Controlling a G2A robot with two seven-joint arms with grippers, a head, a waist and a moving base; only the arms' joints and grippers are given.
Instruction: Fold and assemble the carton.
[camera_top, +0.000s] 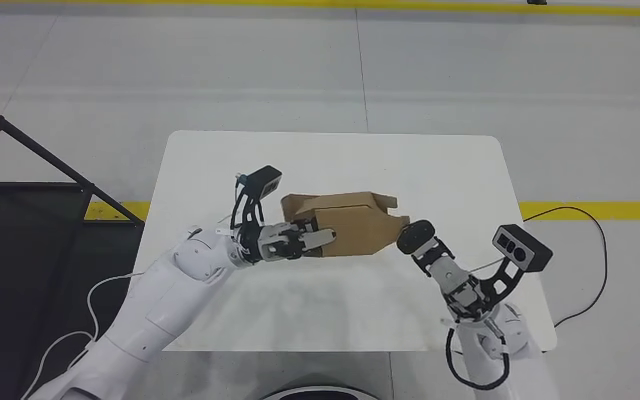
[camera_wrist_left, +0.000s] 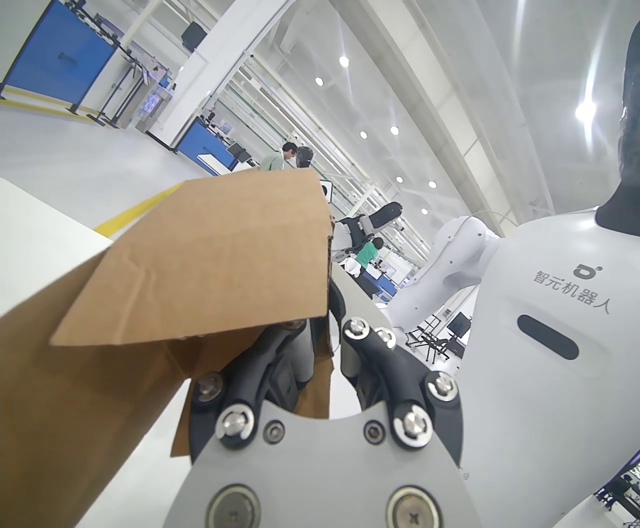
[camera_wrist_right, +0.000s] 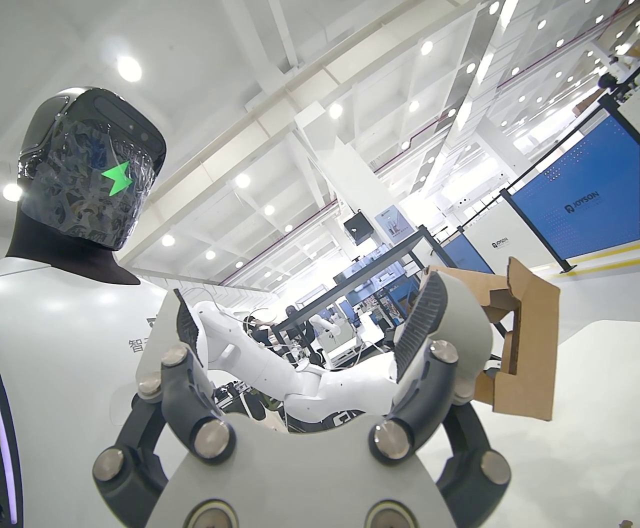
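Factory hall: blue partitions (camera_wrist_right: 585, 200), yellow floor line (camera_top: 580, 210).

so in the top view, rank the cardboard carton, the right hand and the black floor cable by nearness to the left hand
1. Brown cardboard carton: gripped by the left hand, mid-table.
2. Open right hand: beside the carton's other end.
3. Black cable: on the floor, past the white table's right edge.

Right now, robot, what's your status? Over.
Left pincer shut on carton wall. Right pincer open beside carton's other end. Flaps not yet closed. Nothing blocking.
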